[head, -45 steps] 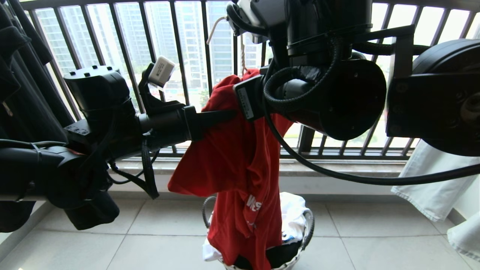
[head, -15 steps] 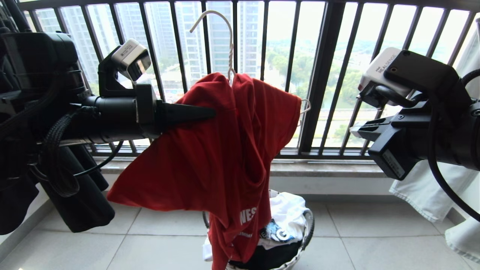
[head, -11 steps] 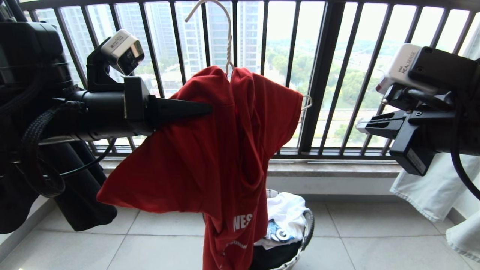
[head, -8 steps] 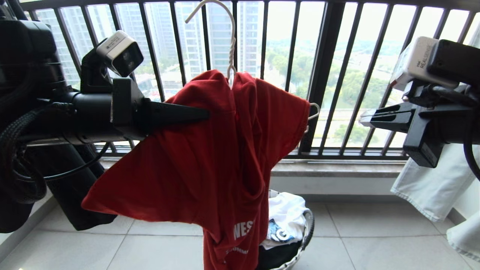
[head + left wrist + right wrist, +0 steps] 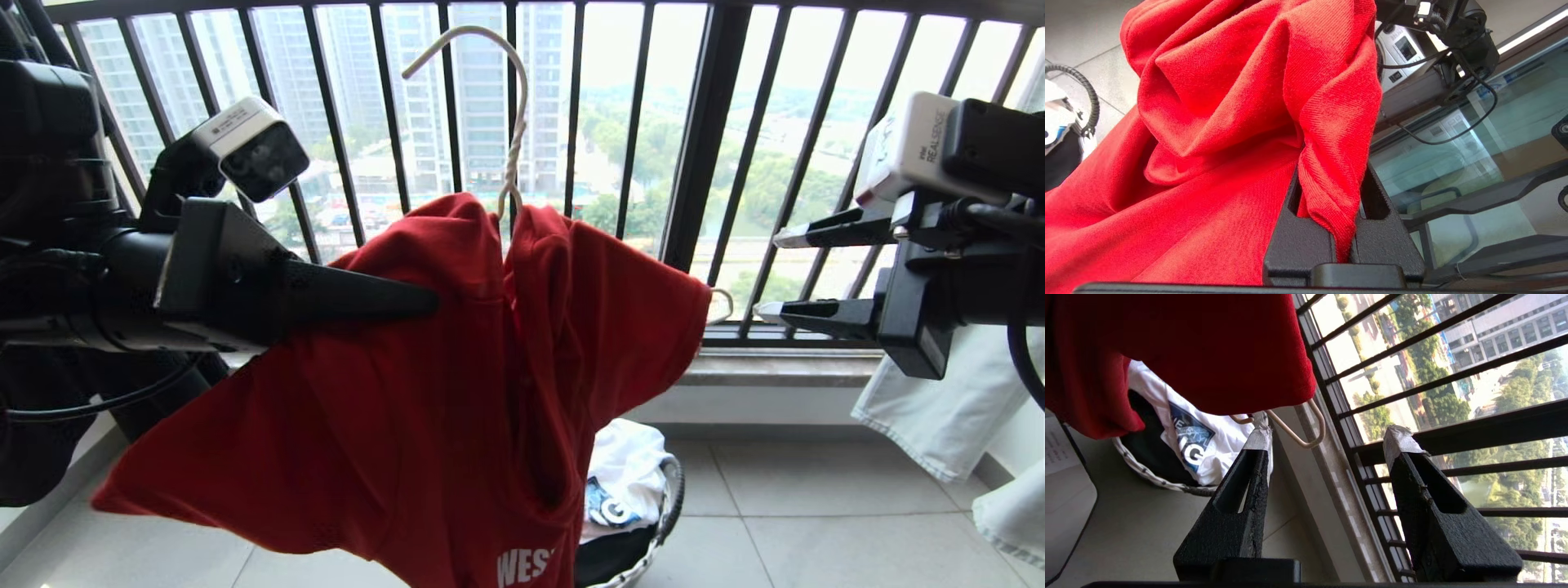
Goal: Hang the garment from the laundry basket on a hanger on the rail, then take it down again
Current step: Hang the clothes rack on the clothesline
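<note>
We have the shirt (image 5: 457, 392) draped on the hanger (image 5: 510, 122), held above the basket (image 5: 665, 523) by our left claw (image 5: 1331, 212) pinching a fold; the right claw (image 5: 767, 273) stands wide beside the hanger's end (holding nothing). Hooking onto the rail and taking down remain.

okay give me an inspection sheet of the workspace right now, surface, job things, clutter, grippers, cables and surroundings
Surface: pale tiled floor.
Job's things: garment draped on the hanger, whose hook is free in the air; laundry basket on the floor below; rail not in view.
Clutter: white printed shirt and dark cloth in the basket.
Grippers: left gripper shut on the garment's shoulder; right gripper open, beside the hanger's bare end.
Cables: black cable on the right arm.
Surroundings: balcony railing, pale trousers hanging at right.
</note>
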